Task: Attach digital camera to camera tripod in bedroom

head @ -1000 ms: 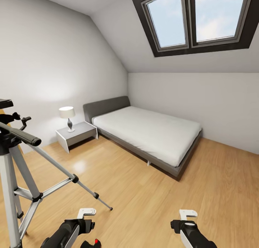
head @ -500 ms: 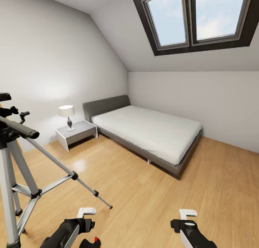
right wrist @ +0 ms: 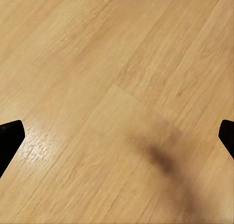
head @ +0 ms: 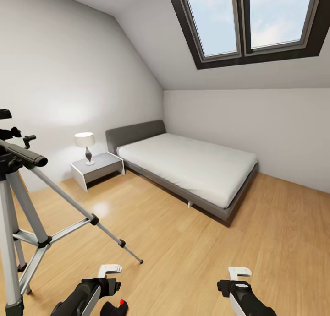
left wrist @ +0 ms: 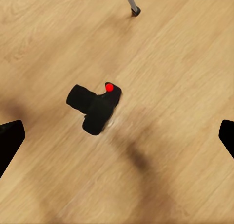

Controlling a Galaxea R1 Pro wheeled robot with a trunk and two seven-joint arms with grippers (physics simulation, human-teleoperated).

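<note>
Camera-wise, we see the digital camera [left wrist: 96,107] lying on the wood floor [left wrist: 170,136] right under our left gripper [left wrist: 117,136], whose fingers are spread wide, touching nothing.

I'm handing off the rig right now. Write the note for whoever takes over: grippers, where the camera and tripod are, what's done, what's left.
Left gripper: open, empty, hanging above the digital camera.
Right gripper: open, empty, over bare wood floor.
Camera: lying on the floor below the left arm, red button visible, one tripod foot nearby.
Camera tripod: standing at the robot's left, legs spread, nothing visible on the part of its head in view.
Done: robot is in the bedroom, by both things.
Left: grasp the camera, lift it, seat it on the tripod head.
</note>
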